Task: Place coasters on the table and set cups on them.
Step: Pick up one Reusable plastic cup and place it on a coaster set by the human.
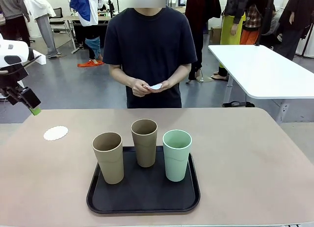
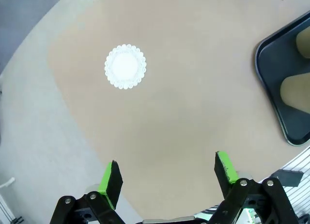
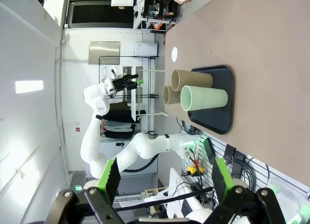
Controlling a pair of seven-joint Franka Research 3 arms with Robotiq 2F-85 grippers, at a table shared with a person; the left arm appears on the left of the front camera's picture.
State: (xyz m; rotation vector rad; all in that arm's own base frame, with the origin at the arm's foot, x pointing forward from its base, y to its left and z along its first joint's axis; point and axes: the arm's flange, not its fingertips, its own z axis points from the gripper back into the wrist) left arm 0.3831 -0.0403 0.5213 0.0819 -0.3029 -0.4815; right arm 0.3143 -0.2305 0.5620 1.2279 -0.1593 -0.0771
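Fingers wide apart on both arms, nothing between them. The left fingers (image 2: 224, 167) hang above the table (image 1: 245, 153) at the left edge of the front view, and the right fingers (image 3: 110, 178) sit well back from the action, looking along the table from its end.

One coaster (image 1: 55, 133) is down, lying flat on the table at middle left with bare table all around it. From the left wrist it sits in the upper left, ahead of the green pads.

At the far side, top centre, the person's hands (image 1: 149, 86) are together at the waist, holding something small and white (image 1: 156, 86). It looks like another coaster, though it's too small to be sure.

All three cups stand upright on the black tray (image 1: 142, 200) at lower centre. The near tan cup (image 1: 108, 157) is on the left, the second tan cup (image 1: 144, 142) is behind it in the middle, and the green cup (image 1: 176, 155) is on the right.

So we're in the coaster-laying stage: one placed, and no cup set on one yet.

My read is that the left arm is best placed for the next move. It would take the near tan cup by its wall, lift it clear of the tray's lip and lower it upright onto the middle of that coaster. Paper that light could slide if the cup lands off-centre.
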